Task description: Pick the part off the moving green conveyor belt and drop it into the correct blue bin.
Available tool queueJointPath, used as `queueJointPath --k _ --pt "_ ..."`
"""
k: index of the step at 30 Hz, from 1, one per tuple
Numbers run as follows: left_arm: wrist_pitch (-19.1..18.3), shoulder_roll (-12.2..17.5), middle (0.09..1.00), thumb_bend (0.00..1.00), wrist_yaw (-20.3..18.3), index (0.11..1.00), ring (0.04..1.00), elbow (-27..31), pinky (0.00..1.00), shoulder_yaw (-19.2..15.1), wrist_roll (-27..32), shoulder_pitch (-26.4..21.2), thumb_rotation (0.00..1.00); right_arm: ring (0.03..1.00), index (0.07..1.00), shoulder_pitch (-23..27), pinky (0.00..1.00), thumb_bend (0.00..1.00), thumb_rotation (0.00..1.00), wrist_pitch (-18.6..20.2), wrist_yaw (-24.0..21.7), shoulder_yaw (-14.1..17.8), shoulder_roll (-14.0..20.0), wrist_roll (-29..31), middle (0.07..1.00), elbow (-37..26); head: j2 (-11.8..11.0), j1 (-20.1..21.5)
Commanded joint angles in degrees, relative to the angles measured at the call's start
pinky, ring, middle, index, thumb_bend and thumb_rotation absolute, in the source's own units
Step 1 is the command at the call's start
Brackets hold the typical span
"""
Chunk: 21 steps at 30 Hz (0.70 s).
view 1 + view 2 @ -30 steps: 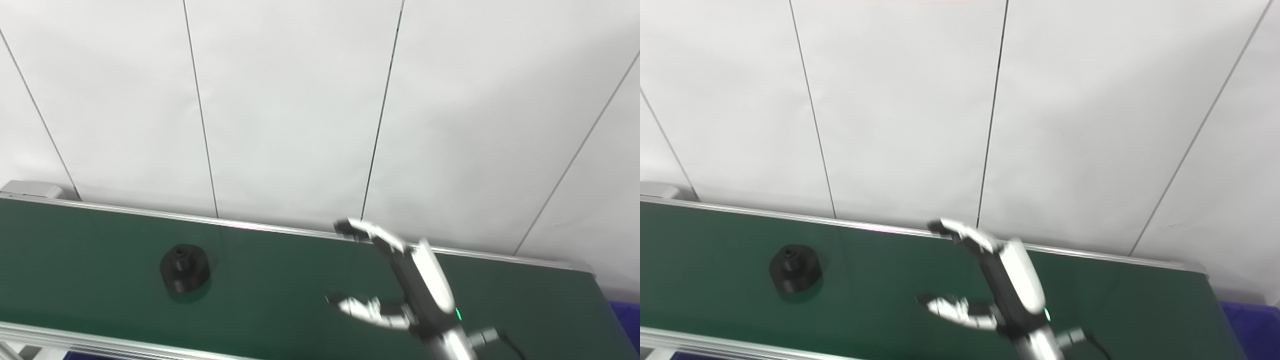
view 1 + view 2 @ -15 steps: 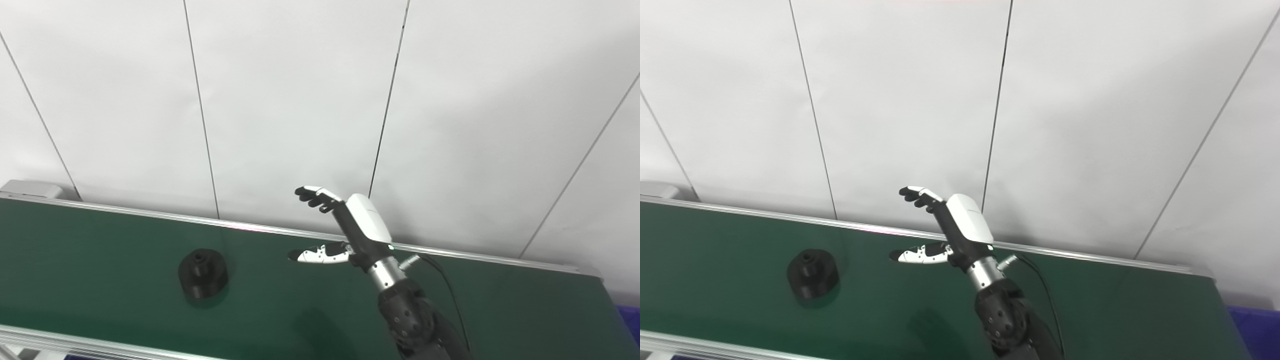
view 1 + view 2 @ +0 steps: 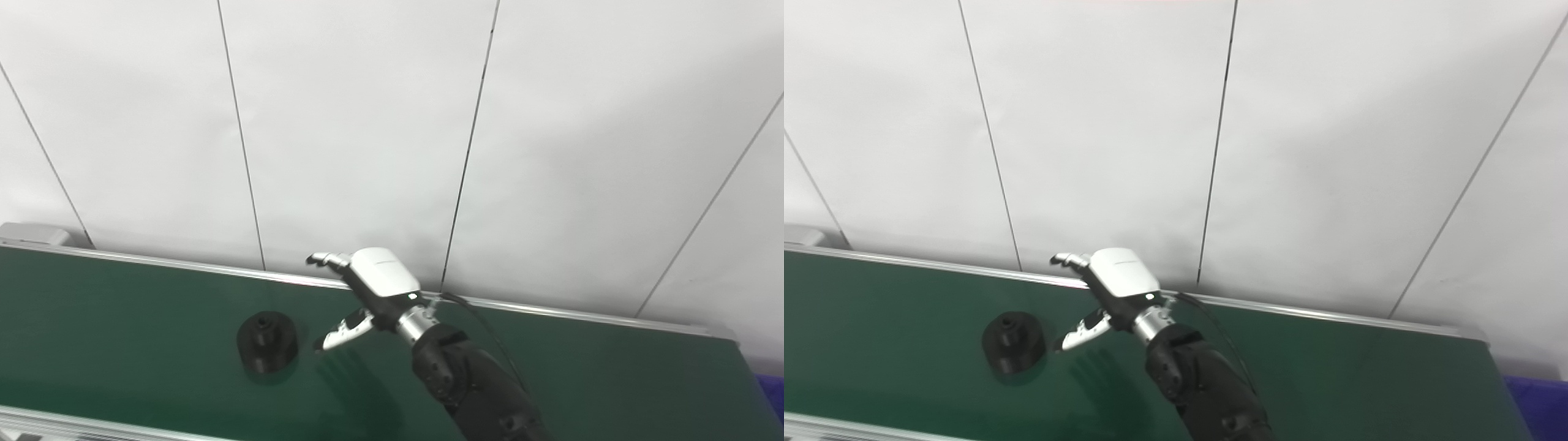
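belt (image 3: 122, 318): robot hand (image 3: 361, 294) nearer part (image 3: 267, 342)

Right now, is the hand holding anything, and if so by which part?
Nothing is held. The right hand is open beside the black part, which sits on the green belt, untouched.

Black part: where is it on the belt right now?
The black part sits left of centre on the green belt, just left of the open right hand, untouched.
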<state>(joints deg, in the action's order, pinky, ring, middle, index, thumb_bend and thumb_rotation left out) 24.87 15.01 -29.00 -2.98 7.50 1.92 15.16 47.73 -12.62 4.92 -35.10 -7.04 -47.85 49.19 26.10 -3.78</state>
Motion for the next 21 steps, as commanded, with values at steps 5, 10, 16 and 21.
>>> queueJointPath --k 5,10,16,21 --pt "2.1 0.6 0.882 0.47 1.1 0.854 0.846 2.4 0.76 0.3 -0.4 0.6 0.6 0.771 0.829 3.7 0.72 0.94 0.36 2.3 4.1 -2.7 -4.5 -1.9 0.79 7.2 0.3 -0.3" --pt "2.1 0.6 0.881 0.47 1.3 0.853 0.85 2.5 0.77 0.3 0.0 1.1 0.6 0.701 0.718 5.4 0.63 0.96 0.42 3.1 6.2 -6.1 -7.4 -4.0 0.716 15.7 0.3 -0.4" --pt "2.1 0.7 0.885 0.47 1.5 0.857 0.86 3.0 0.78 0.4 0.2 1.6 0.6 0.51 0.63 6.4 0.42 0.97 0.41 5.2 8.8 -9.4 -10.2 -4.9 0.558 23.2 0.5 -0.7" --pt "2.1 0.8 0.883 0.47 1.7 0.856 0.859 3.3 0.78 0.2 0.0 1.7 0.6 0.452 0.652 6.5 0.35 0.92 0.39 6.4 10.3 -10.4 -11.7 -4.3 0.567 25.9 0.7 -0.6"
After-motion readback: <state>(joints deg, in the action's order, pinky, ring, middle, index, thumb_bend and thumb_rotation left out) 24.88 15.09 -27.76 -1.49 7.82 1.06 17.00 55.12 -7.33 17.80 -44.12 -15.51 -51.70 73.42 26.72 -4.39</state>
